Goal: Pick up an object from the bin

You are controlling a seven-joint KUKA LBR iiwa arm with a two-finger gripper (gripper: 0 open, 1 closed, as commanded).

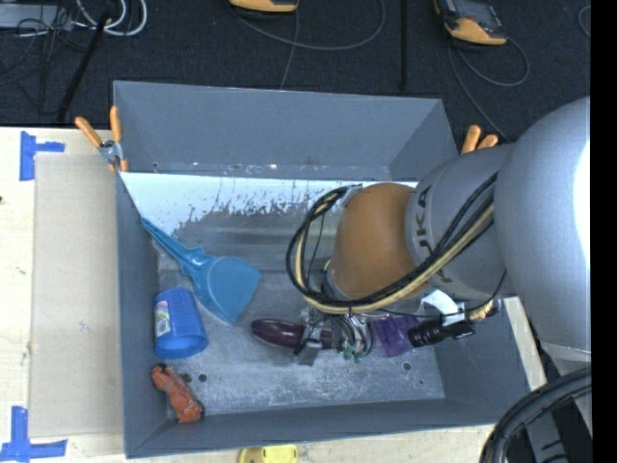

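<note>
From my seat the gripper [323, 340] sits low near 6 o'clock in the bin [289, 394]. It is right against the 3 o'clock end of a dark purple, aubergine-shaped piece [275, 333] lying flat on the floor. The wrist and its cables cover enough that I cannot tell whether the gripper is spread or closed. My worry is a grip on that rounded, tapering tip alone, since the piece could squirt out toward 9 o'clock or swing and drop on the lift. A lighter purple thing [390, 336] lies just at the gripper's 3 o'clock, under the arm, and could get nudged or dragged along. The blue scoop [227, 287] at 10 o'clock looks safely apart.
</note>
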